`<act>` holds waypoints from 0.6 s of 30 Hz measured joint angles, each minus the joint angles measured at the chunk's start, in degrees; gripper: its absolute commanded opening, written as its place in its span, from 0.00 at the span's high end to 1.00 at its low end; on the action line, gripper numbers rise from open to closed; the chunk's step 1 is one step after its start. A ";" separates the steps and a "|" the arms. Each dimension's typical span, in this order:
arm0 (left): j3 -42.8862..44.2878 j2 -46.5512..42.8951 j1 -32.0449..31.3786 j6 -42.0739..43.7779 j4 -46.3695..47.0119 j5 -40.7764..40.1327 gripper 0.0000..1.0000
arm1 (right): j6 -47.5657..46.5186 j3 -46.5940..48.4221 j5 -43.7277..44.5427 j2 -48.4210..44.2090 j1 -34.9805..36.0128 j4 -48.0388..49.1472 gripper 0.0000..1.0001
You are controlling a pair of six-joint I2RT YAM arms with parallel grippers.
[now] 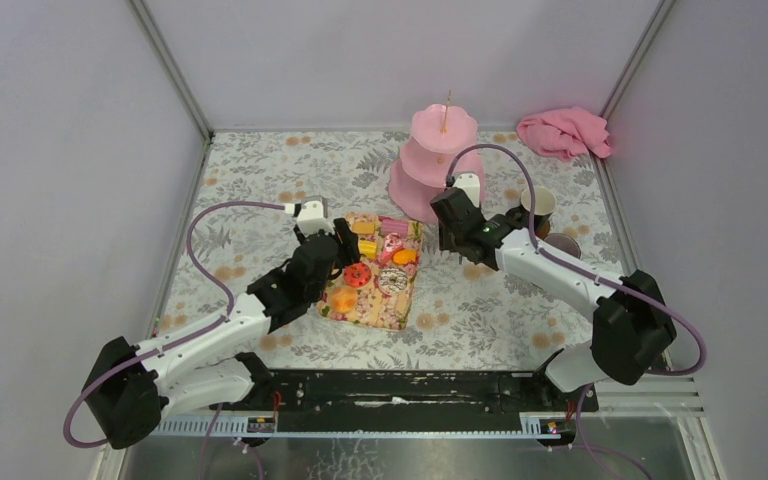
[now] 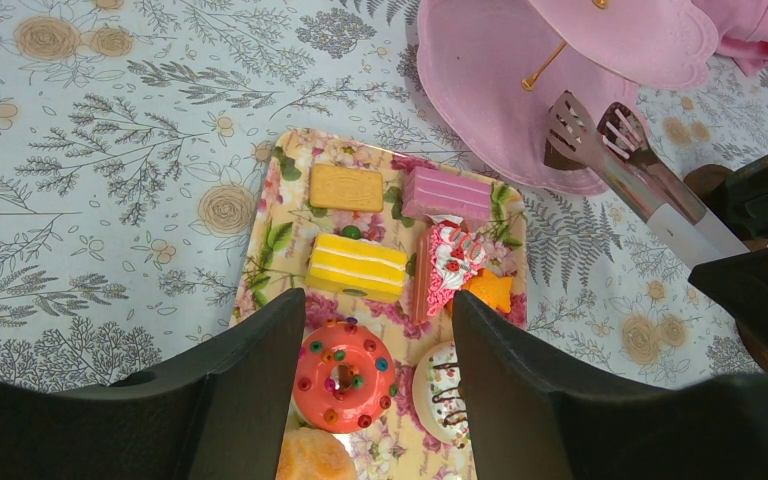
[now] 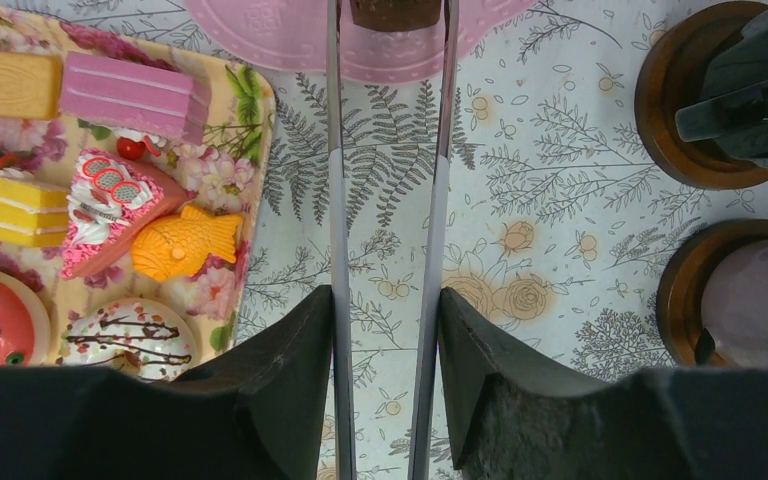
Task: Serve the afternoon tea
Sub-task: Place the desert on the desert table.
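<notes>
Several toy cakes lie on the floral tray (image 2: pixel 280 215): a red doughnut (image 2: pixel 345 375), a yellow slice (image 2: pixel 357 265), a pink slice (image 2: pixel 447 192) and an orange fish cake (image 3: pixel 182 245). My left gripper (image 2: pixel 378 300) hovers open over the red doughnut, touching nothing. My right gripper (image 3: pixel 385 295) is shut on metal tongs (image 3: pixel 338 200). The tong tips reach the bottom tier of the pink stand (image 1: pixel 440 150), with a chocolate piece (image 3: pixel 395 12) between them. A black mug (image 3: pixel 750 90) and a pale lavender mug (image 3: pixel 755 300) stand on brown coasters to the right.
A pink cloth (image 1: pixel 565 132) lies at the back right corner. The tray sits in front and a little to the left of the stand on the flowered tablecloth. Metal frame posts and grey walls close in the table on both sides.
</notes>
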 measured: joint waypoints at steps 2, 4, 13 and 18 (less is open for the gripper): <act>0.00 0.00 0.00 0.00 0.00 0.02 0.37 | 0.00 0.00 -0.02 -0.85 0.00 -0.11 0.53; 0.00 0.00 0.00 0.00 -0.02 0.02 0.37 | 0.02 0.00 -0.02 -1.18 0.00 -0.26 0.53; 0.00 0.00 0.00 0.00 -0.07 0.04 0.37 | 0.24 -2.23 -1.01 -5.18 0.15 -1.33 0.54; 0.00 0.02 0.00 -0.17 -0.42 0.26 0.37 | 0.52 -5.29 -0.81 -11.65 2.69 -3.28 0.55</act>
